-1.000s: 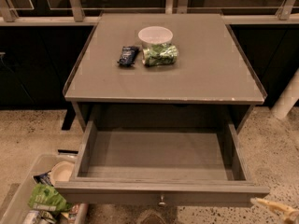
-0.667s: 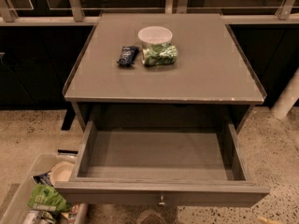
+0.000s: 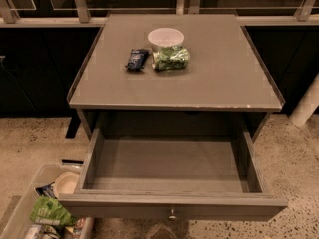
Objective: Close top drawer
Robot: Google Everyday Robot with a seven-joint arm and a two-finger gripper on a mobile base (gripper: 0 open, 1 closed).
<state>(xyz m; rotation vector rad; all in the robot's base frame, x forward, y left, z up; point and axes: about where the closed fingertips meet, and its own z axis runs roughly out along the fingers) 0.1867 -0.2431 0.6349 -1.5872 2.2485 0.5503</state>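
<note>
The top drawer [image 3: 172,205] of the grey-brown table [image 3: 224,83] is pulled far out towards me. It is wide, shallow and empty inside. Its flat front has one small round metal knob [image 3: 173,214] at the middle, near the bottom edge of the view. My gripper is not in view.
On the tabletop sit a white bowl [image 3: 166,36], a green can [image 3: 171,58] and a dark blue snack packet [image 3: 136,59]. A clear bin [image 3: 30,203] with a green packet and a cup stands on the speckled floor at the lower left. A white post [image 3: 306,103] stands at the right.
A pale object at the lower right corner a second ago has left the view. The drawer has not moved.
</note>
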